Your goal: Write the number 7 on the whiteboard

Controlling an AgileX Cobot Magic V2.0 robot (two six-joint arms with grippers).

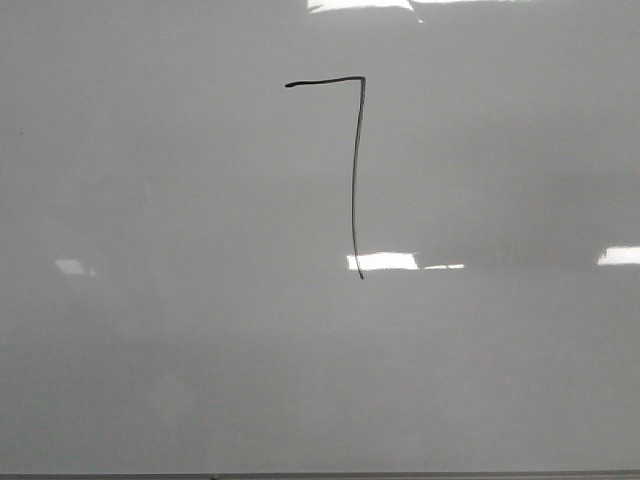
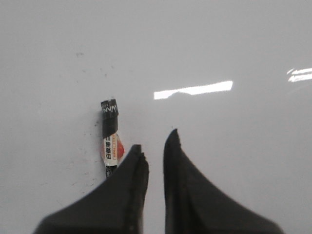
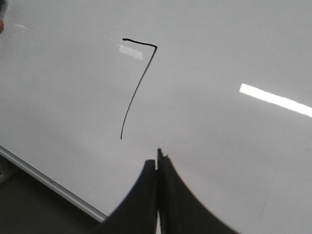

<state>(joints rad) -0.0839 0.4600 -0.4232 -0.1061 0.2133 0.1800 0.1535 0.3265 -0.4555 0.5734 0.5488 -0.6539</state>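
Black fingers of the right end effector (image 3: 157,163) press together on nothing, the left end effector (image 2: 155,146) parted beside a marker (image 2: 110,138), since the number 7 (image 1: 352,170) looks complete mid-whiteboard (image 1: 150,350).
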